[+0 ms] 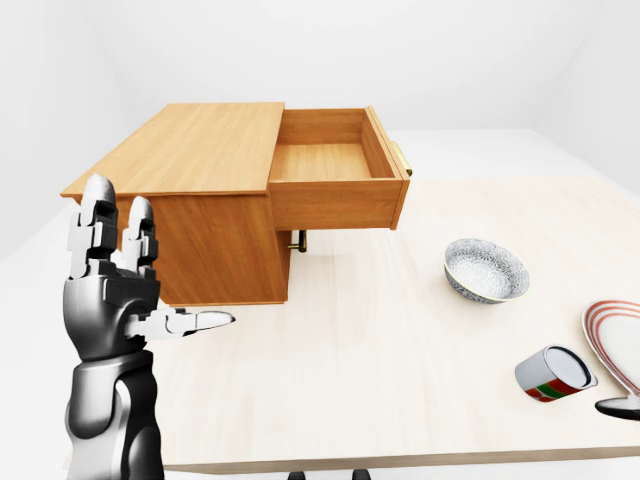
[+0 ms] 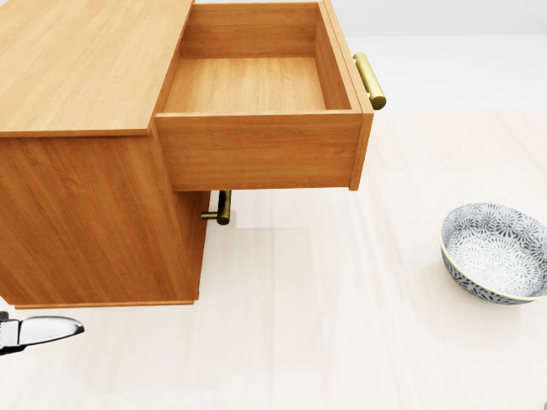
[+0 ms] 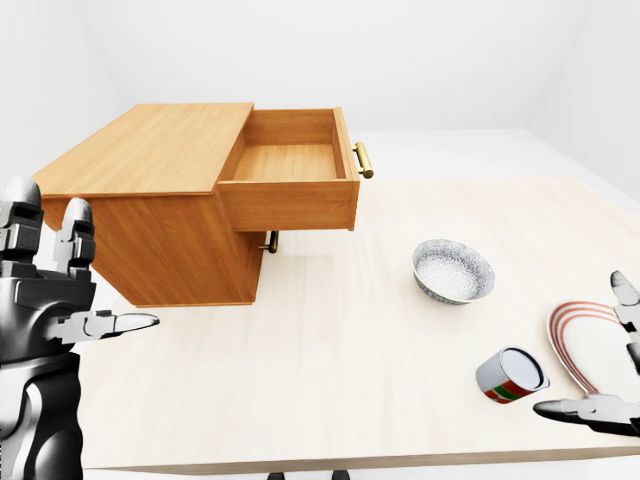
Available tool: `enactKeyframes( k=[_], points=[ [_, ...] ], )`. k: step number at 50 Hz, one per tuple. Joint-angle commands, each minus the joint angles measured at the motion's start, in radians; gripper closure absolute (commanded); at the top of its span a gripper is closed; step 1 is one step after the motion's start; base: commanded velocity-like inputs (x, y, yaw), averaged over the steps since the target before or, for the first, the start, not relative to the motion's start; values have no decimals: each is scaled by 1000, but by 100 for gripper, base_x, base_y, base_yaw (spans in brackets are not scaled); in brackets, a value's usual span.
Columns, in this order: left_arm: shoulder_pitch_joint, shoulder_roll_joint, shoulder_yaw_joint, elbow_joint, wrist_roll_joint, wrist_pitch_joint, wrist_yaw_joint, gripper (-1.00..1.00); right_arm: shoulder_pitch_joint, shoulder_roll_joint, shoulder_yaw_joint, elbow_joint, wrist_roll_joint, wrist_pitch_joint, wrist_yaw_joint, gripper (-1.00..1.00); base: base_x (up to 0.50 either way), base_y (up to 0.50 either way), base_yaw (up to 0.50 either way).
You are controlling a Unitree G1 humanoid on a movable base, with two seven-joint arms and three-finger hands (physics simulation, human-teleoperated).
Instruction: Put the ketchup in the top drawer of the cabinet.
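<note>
The left hand point(image 1: 118, 300) stands raised at the left edge of the left-eye view, its fingers point(image 1: 97, 225) spread upright and the thumb jutting sideways, holding nothing. The right hand point(image 3: 607, 385) shows only in part at the lower right corner of the right-eye view, fingers spread and empty. The ketchup can be made out in both eye views. Just to the left of the right hand the ketchup, a small can point(image 3: 511, 375) with a red and green label, lies tipped on its side on the desk point(image 1: 370, 350), close to the thumb but apart from it. Beside the can, at the right edge, sits a plate point(image 3: 575, 340) with red rings. Further up the desk stands a patterned bowl point(image 1: 486, 270), with nothing visible inside. The cabinet point(image 1: 200, 195) rests on the desk's left part, well apart from both hands; its top drawer point(image 2: 252, 85) is pulled out toward the right and its wooden floor lies bare.
</note>
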Motion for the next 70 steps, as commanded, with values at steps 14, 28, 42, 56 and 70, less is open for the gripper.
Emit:
enactKeyframes(
  k=[14,28,42,56,70],
  points=[
    [0,-2,-12,20,10,0,-2,-100,6,-33,74,213,-24,0,0,-100,0,0,0],
    [4,-3,-13,22,8,0,-2,-100,7,-65,74,285,-26,0,0,-100,0,0,0],
    [13,-10,-21,22,16,0,-7,-100,-6,-99,108,353,-45,0,0,-100,0,0,0],
    [16,-14,-22,38,23,0,-12,-100,-56,-169,157,438,-77,0,0,-100,0,0,0],
    [16,-14,-27,44,22,0,-11,-100,-77,-191,216,500,-80,0,0,-100,0,0,0]
  ],
)
